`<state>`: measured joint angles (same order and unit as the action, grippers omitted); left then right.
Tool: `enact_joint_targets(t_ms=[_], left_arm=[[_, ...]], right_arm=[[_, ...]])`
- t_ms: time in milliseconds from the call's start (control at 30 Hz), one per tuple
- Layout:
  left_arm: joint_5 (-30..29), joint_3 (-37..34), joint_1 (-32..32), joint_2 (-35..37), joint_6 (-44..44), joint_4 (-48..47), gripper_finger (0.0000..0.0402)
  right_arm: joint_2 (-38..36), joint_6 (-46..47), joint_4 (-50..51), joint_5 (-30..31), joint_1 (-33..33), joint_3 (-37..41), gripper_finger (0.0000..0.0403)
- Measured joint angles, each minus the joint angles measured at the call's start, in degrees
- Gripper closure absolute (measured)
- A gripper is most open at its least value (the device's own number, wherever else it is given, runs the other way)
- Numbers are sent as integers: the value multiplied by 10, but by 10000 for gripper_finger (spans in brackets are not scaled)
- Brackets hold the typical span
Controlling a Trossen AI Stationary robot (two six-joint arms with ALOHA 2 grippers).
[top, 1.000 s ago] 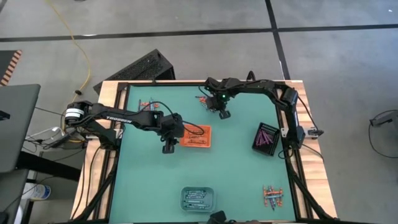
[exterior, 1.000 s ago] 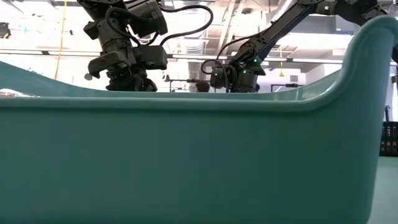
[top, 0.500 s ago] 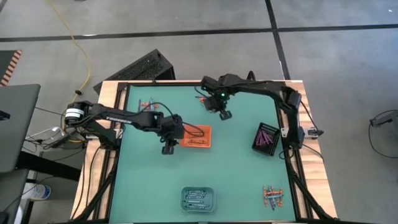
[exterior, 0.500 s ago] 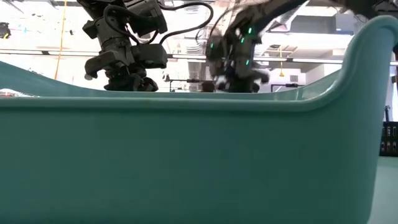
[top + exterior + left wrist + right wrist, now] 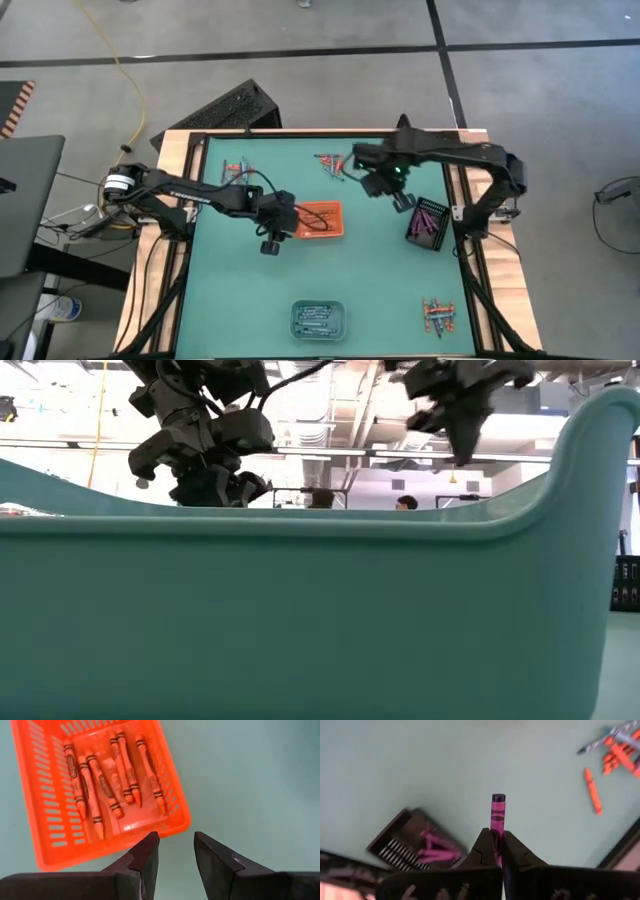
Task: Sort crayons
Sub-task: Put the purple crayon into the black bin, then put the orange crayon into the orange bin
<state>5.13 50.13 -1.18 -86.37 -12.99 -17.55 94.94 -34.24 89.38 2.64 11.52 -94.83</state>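
From above, the right hand (image 5: pixel 403 199) hangs over the table's right half, between the loose crayons (image 5: pixel 330 163) near the far edge and the black tray (image 5: pixel 427 222) by the right edge, which holds magenta sticks. The left hand (image 5: pixel 270 243) hovers near the table's middle, just beside the orange tray (image 5: pixel 320 220); a teal tray (image 5: pixel 318 319) sits at the near edge and another loose cluster (image 5: pixel 438 316) lies at the near right corner. The low view is mostly blocked by the teal tray's wall (image 5: pixel 300 620); both arms show above it, off the surface. In the left wrist view the fingers (image 5: pixel 145 855) stand apart with nothing between them, above the orange tray's (image 5: pixel 45 845) corner, where orange crayons (image 5: pixel 100 785) lie side by side. In the right wrist view the hand is clenched on a magenta crayon (image 5: pixel 497 812), pinched near its middle so its flat end sticks out. Such a stick is light and stiff but waxy and brittle; an end grip could let it pivot or snap, so a gentle hold near the paper-wrapped middle seems safer.
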Motion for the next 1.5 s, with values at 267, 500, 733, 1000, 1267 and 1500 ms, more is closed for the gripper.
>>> enact_joint_targets(t_ms=[267,500,733,1000,1267,1500], left_arm=[[0,0,9,0,-9,7,287],[0,0,14,0,-9,3,287],[0,0,14,0,-2,12,287],[0,0,14,0,-2,22,287],[0,0,14,0,6,18,287],[0,0,14,0,8,9,287]], right_arm=[[-96,92,6,21,-103,155,400],[-153,161,-25,44,-195,340,400],[-132,159,-75,44,-254,421,399],[-82,133,-88,48,-268,425,387],[-92,155,-85,53,-255,424,303],[-130,207,-77,70,-252,399,250]])
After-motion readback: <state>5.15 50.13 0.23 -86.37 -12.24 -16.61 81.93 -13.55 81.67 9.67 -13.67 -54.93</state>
